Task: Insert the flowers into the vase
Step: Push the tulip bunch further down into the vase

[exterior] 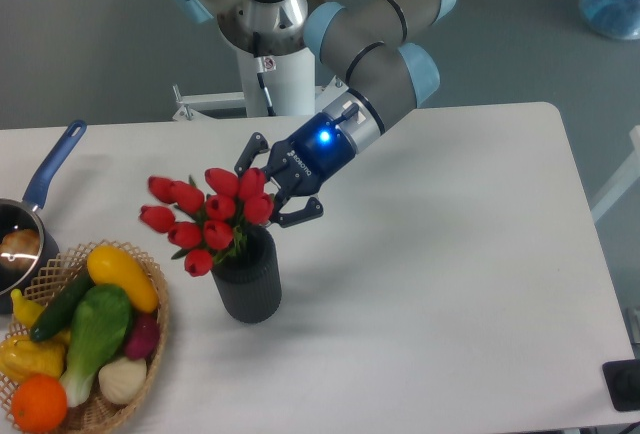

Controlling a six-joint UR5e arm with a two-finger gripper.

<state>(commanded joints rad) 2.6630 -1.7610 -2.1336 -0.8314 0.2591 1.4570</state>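
tulips (pixel 205 216) seated in vase (pixel 248 282), blooms fanned up-left over rim. vase upright on table (pixel 430 254), just beside basket (pixel 150 349) of veg. gripper (pixel 283 192) seen behind blooms at right, fingers spread apart, nothing clamped. pan (pixel 30 219) at far left edge.

The arm (pixel 375 59) is grey-tubed with pale blue joint caps, a silver wrist ring lit by a blue light, and a black two-finger gripper (pixel 285 199) bearing white lettering
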